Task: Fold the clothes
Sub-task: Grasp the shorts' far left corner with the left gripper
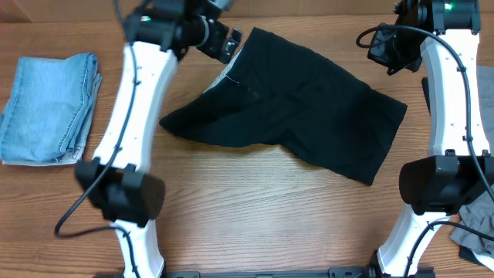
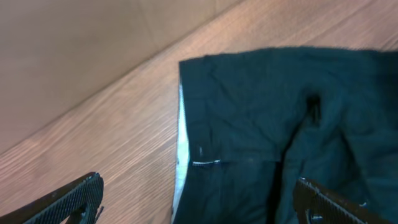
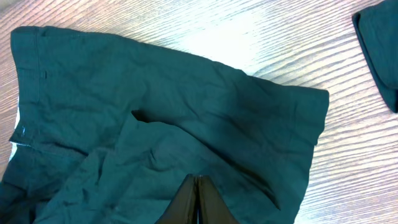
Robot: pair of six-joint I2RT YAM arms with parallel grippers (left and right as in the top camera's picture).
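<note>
Jaws of the left gripper [image 2: 199, 208] stand fully apart and empty over the waistband edge. Those of the right gripper [image 3: 198, 198] are pressed together, with nothing seen between them. Black shorts [image 1: 301, 108] lie rumpled mid-table [image 1: 255, 216], a pale lining strip showing at the waist. In the overhead view, the waist faces upper left and the leg hem lower right, the long axis following that diagonal.

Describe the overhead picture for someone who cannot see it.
Black shorts lie spread on a wooden table between the white left arm and right arm. The left gripper hangs open by the waistband; folded light-blue denim lies beyond that arm.
</note>
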